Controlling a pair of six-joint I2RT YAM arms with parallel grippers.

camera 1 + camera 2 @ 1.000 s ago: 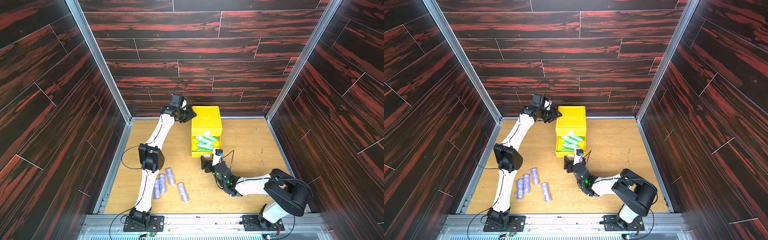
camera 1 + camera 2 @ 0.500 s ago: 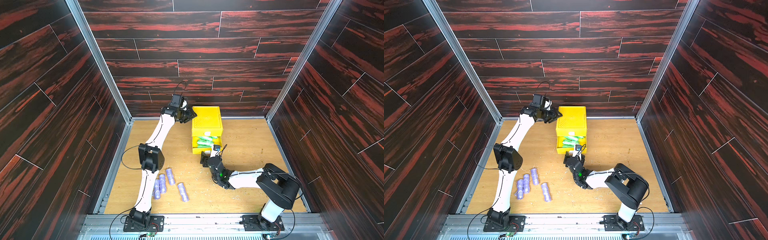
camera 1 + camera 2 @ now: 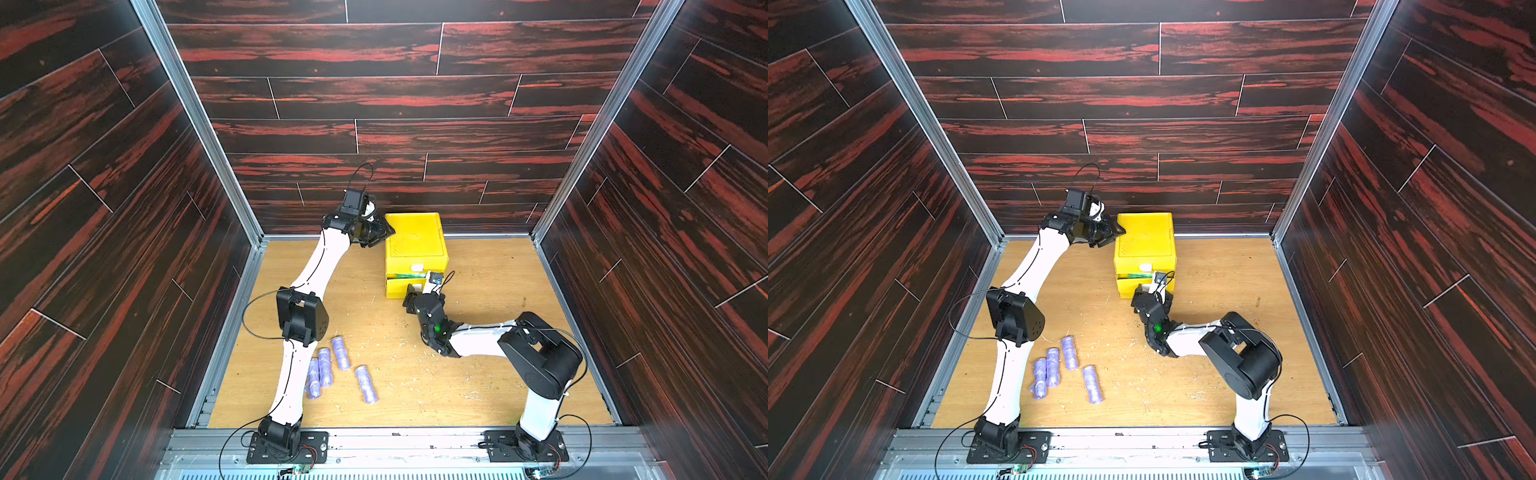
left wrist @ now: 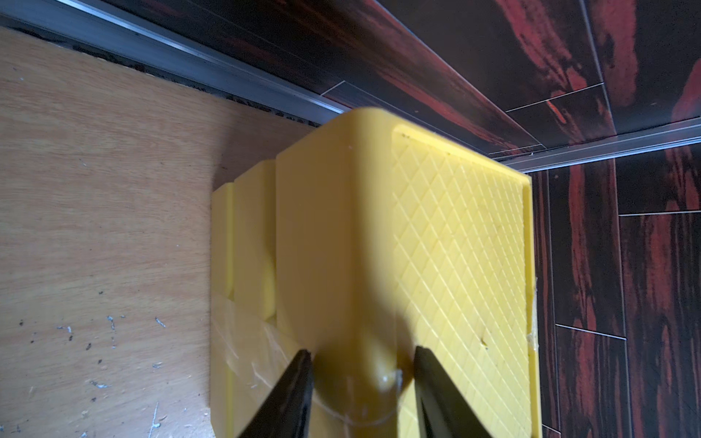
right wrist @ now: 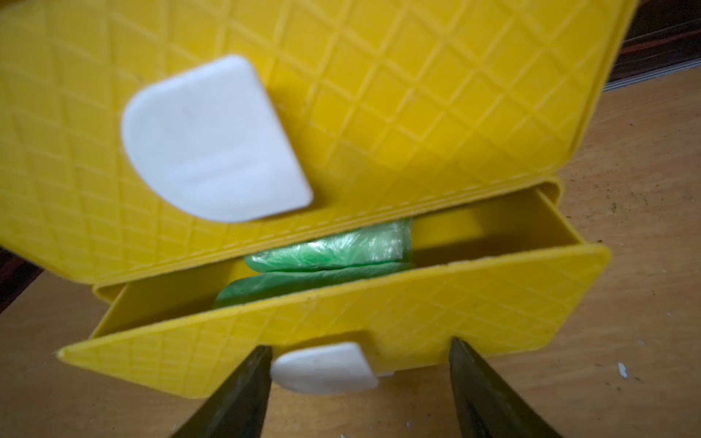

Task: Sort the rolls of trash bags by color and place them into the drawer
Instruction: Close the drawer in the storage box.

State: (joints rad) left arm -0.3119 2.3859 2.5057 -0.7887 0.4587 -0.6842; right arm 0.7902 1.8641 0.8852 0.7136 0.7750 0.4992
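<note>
The green rolls (image 5: 326,254) lie inside the second drawer (image 5: 455,303) of the yellow cabinet (image 3: 415,237), which is open a crack. They are plain in the right wrist view and only a sliver in both top views. The right gripper (image 5: 360,343) is released at that drawer's front, jaws wide either side of its white handle (image 5: 326,368). The left gripper (image 4: 360,349) straddles a top corner of the cabinet; clamped or not, I cannot tell. Four lilac rolls (image 3: 341,353), seen only in the top views, lie well in front of the cabinet.

A robot test cell: wood-print panels (image 3: 395,95) in aluminium framing (image 3: 195,120) enclose a plywood worktop (image 3: 490,374), two arms (image 3: 291,374) bolted at its near edge.
</note>
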